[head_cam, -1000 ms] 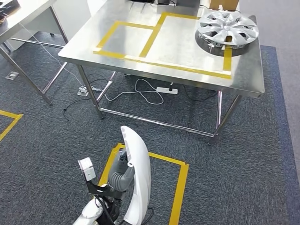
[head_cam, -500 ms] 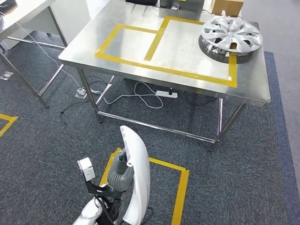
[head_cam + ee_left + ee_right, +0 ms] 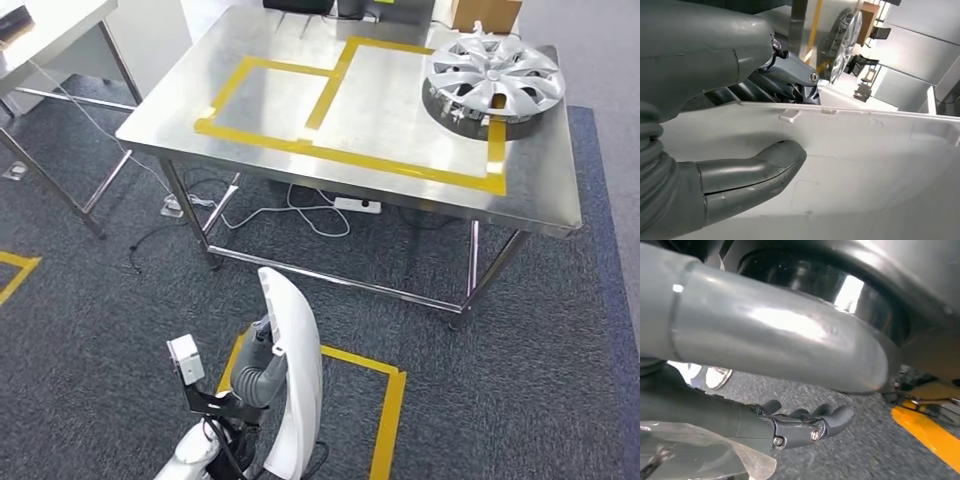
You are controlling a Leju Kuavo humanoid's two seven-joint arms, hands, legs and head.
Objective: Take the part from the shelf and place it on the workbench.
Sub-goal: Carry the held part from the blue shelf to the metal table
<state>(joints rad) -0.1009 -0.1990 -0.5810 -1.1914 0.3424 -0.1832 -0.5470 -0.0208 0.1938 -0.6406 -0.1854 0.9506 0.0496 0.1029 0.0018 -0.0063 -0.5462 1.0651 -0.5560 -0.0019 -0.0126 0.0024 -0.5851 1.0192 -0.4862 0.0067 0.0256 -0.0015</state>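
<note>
Item: white curved part (image 3: 296,385), lower centre of the head view, standing on edge above the carpet, clamped in my left hand (image 3: 256,375); the left wrist view shows my thick grey thumb (image 3: 753,172) lying flat on the part's (image 3: 866,165) pale inner face and my darker fingers (image 3: 791,75) hooked over its rim on the far side. Item: my right hand (image 3: 798,427), lower centre of the right wrist view, fingers loosely curved and apart, holding nothing, hanging above grey carpet with a yellow tape line (image 3: 930,435) at the lower right of that frame. Item: steel workbench (image 3: 543,180), upper half of the head view, top marked with yellow tape rectangles (image 3: 332,95); well apart from the part. Item: silver hubcap (image 3: 494,78), upper right of the head view, lying on the workbench's far right portion. Item: cardboard box (image 3: 483,12), top right edge, behind the hubcap. Item: white power strip (image 3: 358,205) with cables, on the floor under the workbench. Item: yellow tape square (image 3: 389,415) on the floor, lower centre, just beside the part. Item: second table (image 3: 53,30), upper left corner.
</note>
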